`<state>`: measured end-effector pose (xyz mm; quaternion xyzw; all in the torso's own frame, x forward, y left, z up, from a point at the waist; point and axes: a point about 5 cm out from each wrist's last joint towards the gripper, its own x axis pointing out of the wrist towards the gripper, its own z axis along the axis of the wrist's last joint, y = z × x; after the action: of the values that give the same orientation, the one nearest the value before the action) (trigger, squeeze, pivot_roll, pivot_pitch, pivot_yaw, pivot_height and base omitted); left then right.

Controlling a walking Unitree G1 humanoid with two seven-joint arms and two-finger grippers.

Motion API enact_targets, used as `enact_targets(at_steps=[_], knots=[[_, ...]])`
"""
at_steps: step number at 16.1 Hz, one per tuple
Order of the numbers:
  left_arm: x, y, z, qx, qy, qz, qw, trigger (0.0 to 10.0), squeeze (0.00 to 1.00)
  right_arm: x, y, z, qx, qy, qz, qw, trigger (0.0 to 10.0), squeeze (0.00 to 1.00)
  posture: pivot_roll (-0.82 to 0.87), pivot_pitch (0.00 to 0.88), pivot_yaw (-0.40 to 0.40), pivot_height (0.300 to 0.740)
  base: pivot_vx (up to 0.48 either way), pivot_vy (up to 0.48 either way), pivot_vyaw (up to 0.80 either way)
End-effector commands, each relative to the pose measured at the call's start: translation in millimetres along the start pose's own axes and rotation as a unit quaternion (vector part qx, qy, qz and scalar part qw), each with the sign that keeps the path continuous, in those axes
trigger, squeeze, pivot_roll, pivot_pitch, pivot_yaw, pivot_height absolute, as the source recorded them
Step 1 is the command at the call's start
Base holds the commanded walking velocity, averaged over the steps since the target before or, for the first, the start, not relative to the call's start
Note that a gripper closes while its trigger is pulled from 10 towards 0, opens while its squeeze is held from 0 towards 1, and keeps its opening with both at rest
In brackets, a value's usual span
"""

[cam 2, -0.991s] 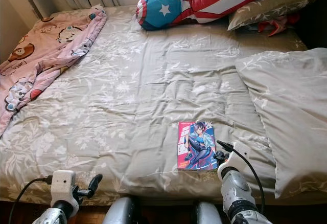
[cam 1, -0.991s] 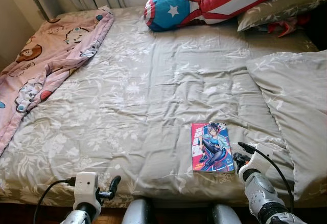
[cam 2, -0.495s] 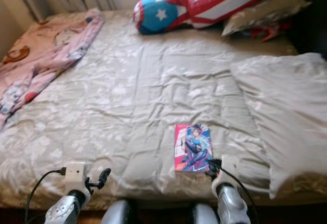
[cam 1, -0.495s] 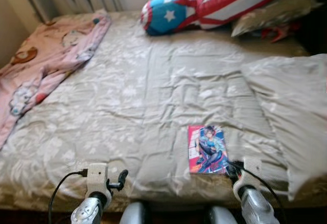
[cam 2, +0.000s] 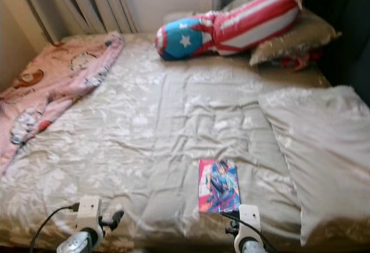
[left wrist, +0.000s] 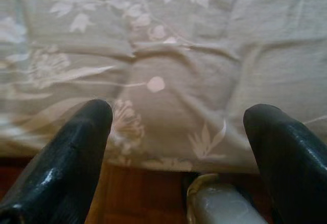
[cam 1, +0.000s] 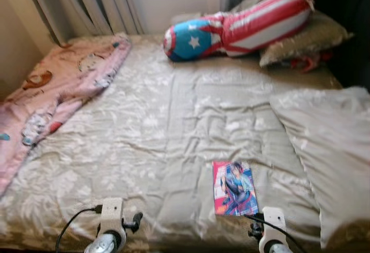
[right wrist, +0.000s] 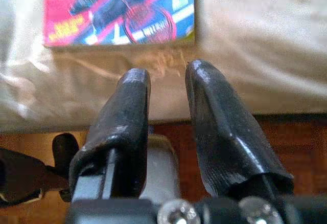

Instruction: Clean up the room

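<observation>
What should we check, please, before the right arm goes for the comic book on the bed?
1. Comic book lies flat near the bed's front edge: ok.
2. Nothing rests on its cover: ok.
3. Right tool is short of the book, holding nothing: ok.
4. Right fingers spread enough for a grasp: not ok, narrow gap.
5. Left tool is open, apart from the book: ok.
6. Head views sharp: not ok, blurred.
</observation>
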<state>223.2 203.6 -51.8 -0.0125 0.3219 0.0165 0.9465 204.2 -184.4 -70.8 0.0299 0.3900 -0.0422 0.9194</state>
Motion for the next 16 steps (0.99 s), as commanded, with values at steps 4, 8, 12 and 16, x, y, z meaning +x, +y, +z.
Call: enact_targets(at_steps=[4, 8, 12, 16], knots=[[-7.3, 4.4, -28, 0.007, 0.078, 0.018, 0.997, 10.0, 0.00, -3.5, 2.1, -17, 0.013, 0.035, -0.007, 0.999, 10.0, 0.00, -0.03, 0.000, 0.029, 0.740, 0.000, 0.000, 0.00], [-10.8, 5.8, -38, 0.001, 0.109, 0.027, 0.994, 10.0, 0.00, -6.1, 5.3, -27, 0.019, 0.051, 0.003, 0.999, 10.0, 0.00, -0.04, 0.000, 0.016, 0.740, 0.000, 0.000, 0.00], [-9.4, 8.0, -35, -0.011, 0.108, 0.040, 0.993, 10.0, 0.00, -10.9, -0.9, -40, 0.006, 0.073, -0.009, 0.997, 10.0, 0.00, -0.04, 0.000, 0.013, 0.740, 0.000, 0.000, 0.00], [-10.9, 14.3, -36, 0.003, 0.110, 0.039, 0.993, 10.0, 0.00, -12.0, -1.3, -42, 0.017, 0.072, -0.013, 0.997, 10.0, 1.00, -0.05, 0.000, 0.029, 0.740, 0.000, 0.000, 0.00]])
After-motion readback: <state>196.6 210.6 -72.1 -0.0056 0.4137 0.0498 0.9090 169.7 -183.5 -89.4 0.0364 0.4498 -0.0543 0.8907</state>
